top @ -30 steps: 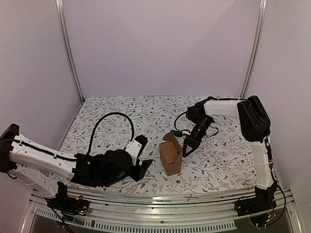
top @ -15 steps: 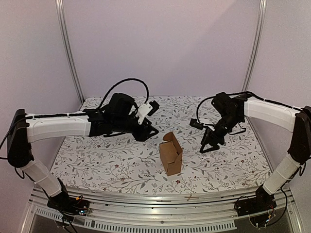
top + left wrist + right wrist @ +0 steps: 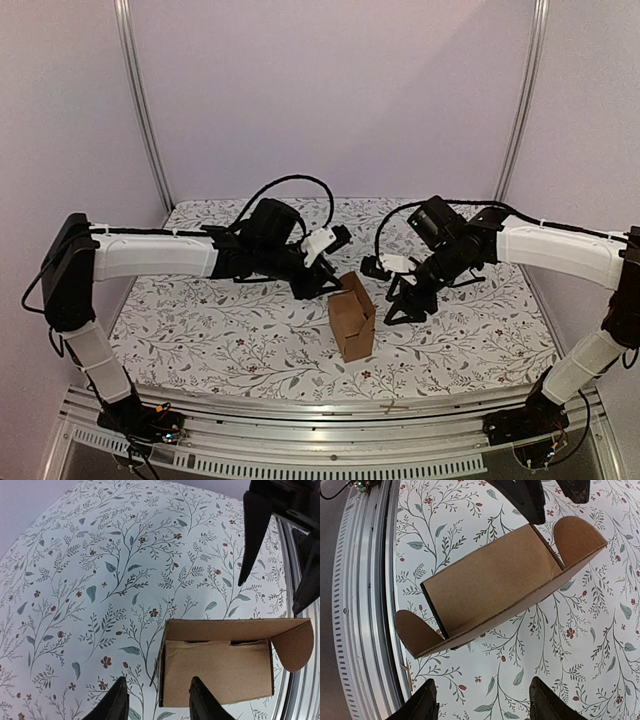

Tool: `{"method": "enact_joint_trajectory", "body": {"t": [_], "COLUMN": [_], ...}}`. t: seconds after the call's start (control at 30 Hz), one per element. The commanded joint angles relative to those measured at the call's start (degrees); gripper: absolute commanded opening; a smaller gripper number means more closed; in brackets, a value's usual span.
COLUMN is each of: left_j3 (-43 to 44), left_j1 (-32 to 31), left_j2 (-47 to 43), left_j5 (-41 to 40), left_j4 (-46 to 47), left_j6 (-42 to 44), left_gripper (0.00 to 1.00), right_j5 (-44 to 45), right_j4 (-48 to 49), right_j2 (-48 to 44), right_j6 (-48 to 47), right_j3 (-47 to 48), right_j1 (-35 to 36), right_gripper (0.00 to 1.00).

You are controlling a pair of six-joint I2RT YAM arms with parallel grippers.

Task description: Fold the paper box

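1. A white cloth [image 3: 200, 330] printed with grey-green leafy sprigs and small red flowers covers the whole work surface.
2. Plain pale lilac walls [image 3: 330, 90] close the space in at the back and both sides, with a slim metal post [image 3: 140, 100] rising at each rear corner.
3. A ribbed aluminium rail [image 3: 320, 420] runs along the near edge, where the arm bases are fixed.
4. The paper box [image 3: 352, 325] stands upright on the cloth near the middle, a little toward the near edge. Its top is open and its rounded flaps stick up.
5. The left gripper [image 3: 322, 283] hangs just behind and left of the box, jaws apart and grasping nothing.
6. The right gripper [image 3: 402, 305] hangs just right of the box, clear of it, fingers spread wide and empty.
7. Black cables [image 3: 290, 185] arch above both forearms.
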Motion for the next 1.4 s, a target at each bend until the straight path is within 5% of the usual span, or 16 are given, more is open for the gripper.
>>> {"method": "enact_joint_trajectory", "body": {"t": [0.0,0.47,0.77,1.37], "left_j3": [1.10,-5.89,-11.78,-11.58], "left_j1": [0.30,0.21,-0.95,-4.07], "left_j2": [2.44,-0.51,-5.15,-4.87], "left_j5": [2.38,2.18,-4.43,-12.65], "left_j4": [2.64,13.17,15.51,13.01], "left_j6": [0.76,-3.45,-9.21,-13.35], "left_gripper": [0.39,0.09,0.06,0.03], "right_j5": [1.15,3.01,9.02,1.66], "right_j4": [1.76,4.24,5.37,3.40], "right_j2": [2.07,3.27,4.23,3.61], "right_j6": [1.44,3.36,4.94,1.72], "right_j3": [0.83,1.84,2.52,3.01], "right_j1": [2.78,4.05,4.08,4.64], "right_gripper": [0.61,0.58,0.56,0.60]}}
